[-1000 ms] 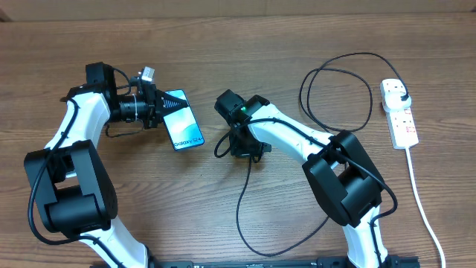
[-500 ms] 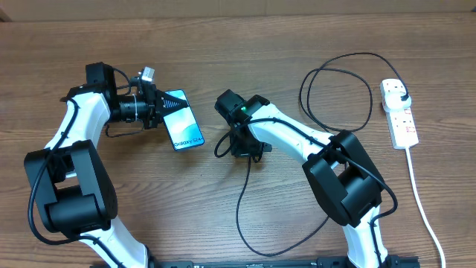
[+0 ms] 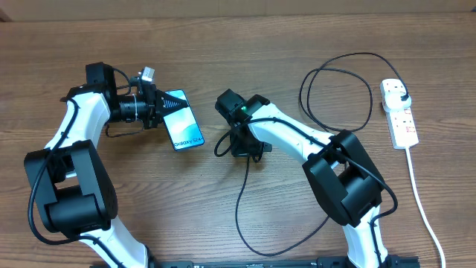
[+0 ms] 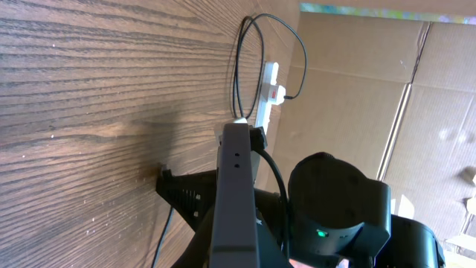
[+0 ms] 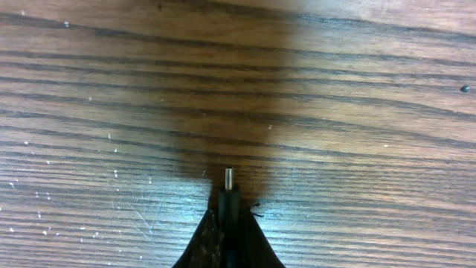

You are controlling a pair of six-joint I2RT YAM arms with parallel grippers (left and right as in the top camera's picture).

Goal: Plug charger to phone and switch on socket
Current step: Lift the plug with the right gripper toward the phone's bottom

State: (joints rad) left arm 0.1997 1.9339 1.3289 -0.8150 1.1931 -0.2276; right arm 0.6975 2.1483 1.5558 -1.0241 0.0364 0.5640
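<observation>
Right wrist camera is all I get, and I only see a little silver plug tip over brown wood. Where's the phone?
Observer: The slim phone with the light-blue screen lies left of the right gripper, with a gap between them.
Operator: Is anybody holding it?
Observer: Yes, the left gripper pinches its end.
Operator: Where does my cable go?
Observer: The thin black charger cable loops round to the white power strip with red switches, plugged in there.

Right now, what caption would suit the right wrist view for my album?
The right fingers pinch the charger, its metal tip pointing out over the wood-grain table.
</observation>
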